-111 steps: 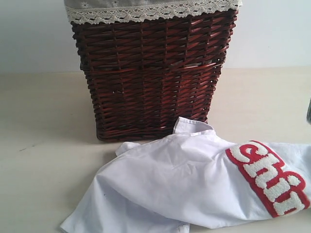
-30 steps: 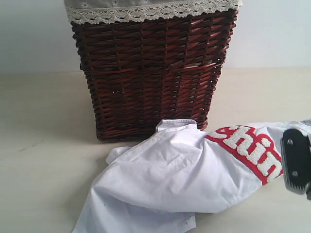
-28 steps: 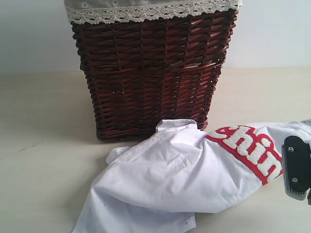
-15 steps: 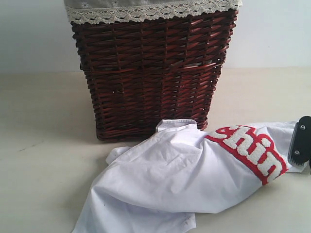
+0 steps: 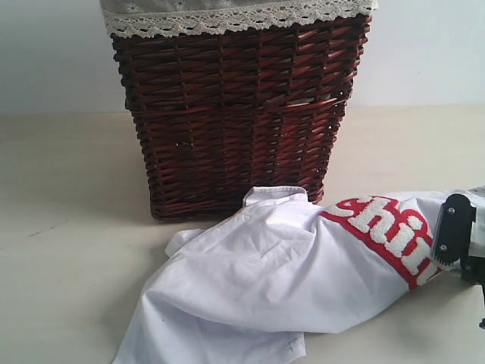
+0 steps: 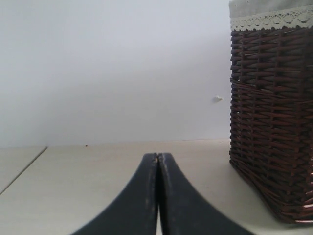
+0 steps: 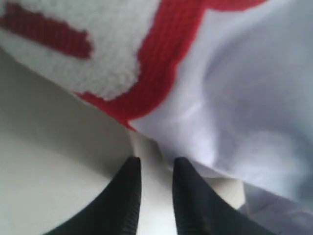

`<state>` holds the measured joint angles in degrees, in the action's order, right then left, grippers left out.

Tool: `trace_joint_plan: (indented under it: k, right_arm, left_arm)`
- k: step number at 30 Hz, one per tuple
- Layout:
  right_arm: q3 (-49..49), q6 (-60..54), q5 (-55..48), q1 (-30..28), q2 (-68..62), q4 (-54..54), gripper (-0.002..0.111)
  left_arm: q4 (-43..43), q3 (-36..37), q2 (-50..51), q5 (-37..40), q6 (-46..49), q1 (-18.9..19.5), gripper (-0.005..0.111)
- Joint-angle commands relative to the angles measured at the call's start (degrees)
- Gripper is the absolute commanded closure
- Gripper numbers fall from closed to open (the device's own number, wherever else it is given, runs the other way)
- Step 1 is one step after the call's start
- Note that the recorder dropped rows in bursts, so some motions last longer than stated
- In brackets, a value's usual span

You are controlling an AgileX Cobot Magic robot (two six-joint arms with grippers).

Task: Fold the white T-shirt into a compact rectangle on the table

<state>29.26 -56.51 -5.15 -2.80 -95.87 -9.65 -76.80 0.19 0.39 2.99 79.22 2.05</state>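
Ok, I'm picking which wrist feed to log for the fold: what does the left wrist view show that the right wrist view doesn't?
Only the left wrist view: the shut left gripper, the dark wicker basket with its lace-trimmed liner, and a plain wall behind.
Only the right wrist view: the white T-shirt close up, with its red band and fuzzy white lettering, and the right gripper, jaws slightly apart, close by the shirt's edge.
Both: the pale table.
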Motion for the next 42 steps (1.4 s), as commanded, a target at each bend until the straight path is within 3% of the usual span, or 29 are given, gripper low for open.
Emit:
trace_joint_plan:
  k: [1, 11, 15, 18, 20, 25, 27, 34, 39, 42]
  right_arm:
    - [-0.2, -0.2, -0.9, -0.3, -2.2, 0.7, 0.108]
    - [-0.2, -1.6, -8.3, -0.3, 15.7, 3.2, 0.108]
    - [-0.2, -16.5, -17.1, -0.3, 18.3, 16.9, 0.108]
    - [-0.2, -21.5, -20.4, -0.3, 14.5, 26.0, 0.108]
    - [-0.2, -23.0, -19.9, -0.3, 10.5, 28.3, 0.102]
    - [-0.2, -23.5, -11.2, -0.3, 2.1, 27.6, 0.063]
    - [-0.2, -22.3, -6.5, -0.3, 1.7, 27.7, 0.057]
    - [-0.1, -22.2, 7.5, -0.3, -0.4, 27.9, 0.057]
    - [3.0, -18.9, 5.7, -0.3, -5.5, 28.0, 0.057]
    - [5.7, -17.2, 0.9, -0.3, -8.0, 28.1, 0.071]
  left_arm:
    - [-0.4, -0.2, -0.4, 0.1, -0.2, 0.1, 0.107]
    - [-0.4, -0.2, -0.4, 0.2, -0.2, 0.1, 0.107]
    - [-0.4, -0.2, -0.4, 0.2, -0.2, 0.1, 0.107]
    - [-0.4, -0.2, -0.4, 0.2, -0.2, 0.1, 0.107]
    - [-0.4, -0.2, -0.4, 0.2, -0.2, 0.1, 0.107]
    - [-0.4, -0.2, -0.4, 0.2, -0.2, 0.1, 0.107]
    - [-0.4, -0.2, -0.4, 0.2, -0.2, 0.1, 0.107]
    - [-0.4, -0.2, -0.4, 0.2, -0.2, 0.1, 0.107]
    - [-0.4, -0.2, -0.4, 0.2, -0.2, 0.1, 0.107]
    - [-0.4, -0.2, -0.4, 0.2, -0.2, 0.1, 0.107]
